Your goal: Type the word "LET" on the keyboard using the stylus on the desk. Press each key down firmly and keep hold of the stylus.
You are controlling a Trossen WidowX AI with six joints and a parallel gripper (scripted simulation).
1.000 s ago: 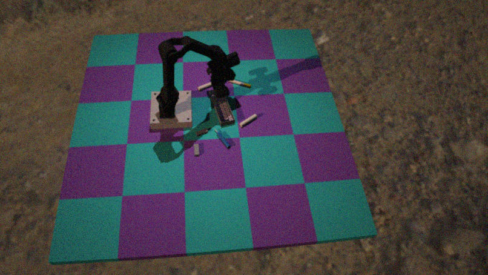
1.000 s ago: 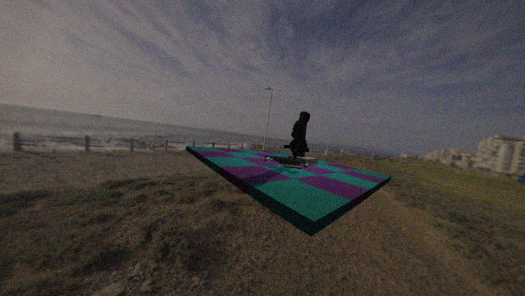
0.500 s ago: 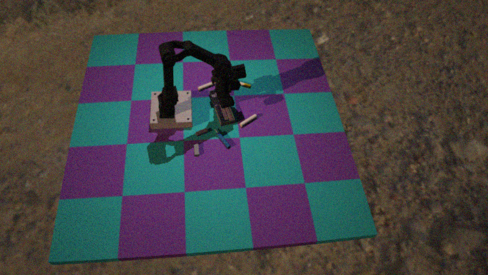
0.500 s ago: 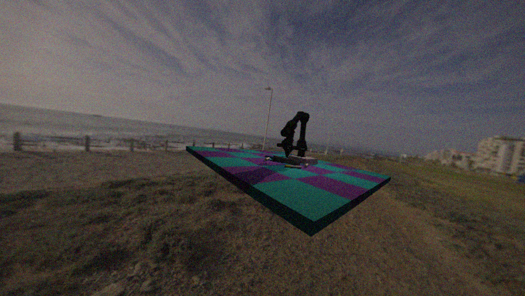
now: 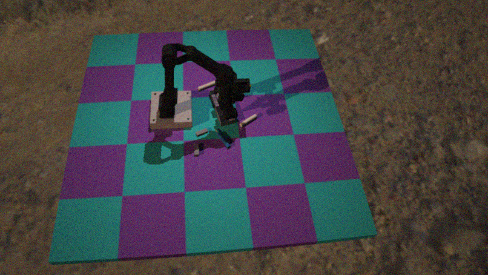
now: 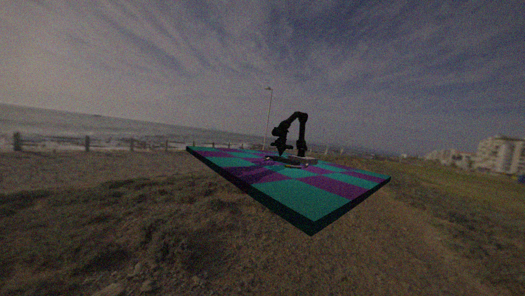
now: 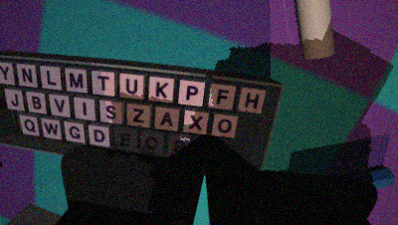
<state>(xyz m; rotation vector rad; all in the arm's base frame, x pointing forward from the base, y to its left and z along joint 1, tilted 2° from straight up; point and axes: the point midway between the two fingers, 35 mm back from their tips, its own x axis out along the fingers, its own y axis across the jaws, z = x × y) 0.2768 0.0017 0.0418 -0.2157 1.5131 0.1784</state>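
Black arm (image 6: 302, 130) bent over checkered tabletop (image 6: 312, 198) — lamppost (image 6: 268, 115), cloudy sky behind.
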